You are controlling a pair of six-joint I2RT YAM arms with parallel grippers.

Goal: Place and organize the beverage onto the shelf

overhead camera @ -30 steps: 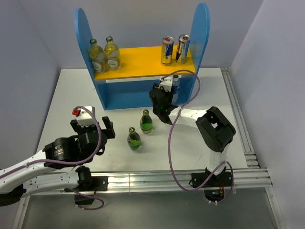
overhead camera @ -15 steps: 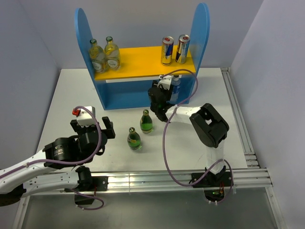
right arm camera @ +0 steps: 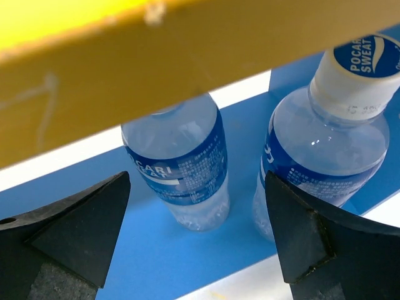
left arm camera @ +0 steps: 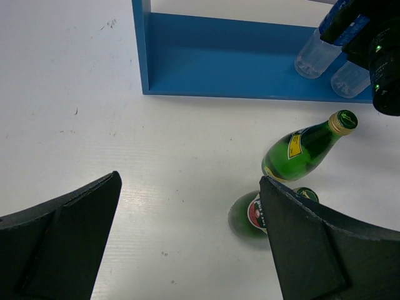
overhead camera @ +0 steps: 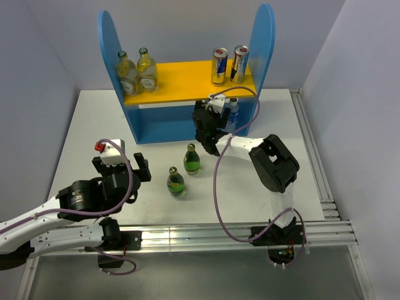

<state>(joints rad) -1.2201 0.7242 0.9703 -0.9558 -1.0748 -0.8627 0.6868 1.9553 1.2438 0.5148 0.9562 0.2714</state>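
Observation:
The blue shelf (overhead camera: 110, 44) stands at the back of the table with its yellow-orange board (overhead camera: 181, 81). My right gripper (overhead camera: 210, 127) reaches under that board and is open. In the right wrist view its wide-spread jaws (right arm camera: 197, 187) flank one Pocari Sweat bottle (right arm camera: 181, 165) without touching it. That bottle stands upright on the blue base (right arm camera: 144, 250), with a second Pocari bottle (right arm camera: 325, 144) to its right. Two green glass bottles (overhead camera: 192, 160) (overhead camera: 176, 182) stand on the table in front of the shelf. My left gripper (left arm camera: 189, 187) hovers open and empty left of them (left arm camera: 247, 215).
On the upper board stand two pale yellow glass bottles (overhead camera: 129, 73) at the left and two cans (overhead camera: 219, 66) (overhead camera: 239, 64) at the right. A metal rail (overhead camera: 319, 162) runs along the table's right edge. The right arm's purple cable (overhead camera: 250, 119) loops in front of the shelf.
My right gripper has gone from partly open to wide open, letting go of the Pocari bottle on the shelf's base, and has shifted slightly toward the shelf. The left arm has not moved.

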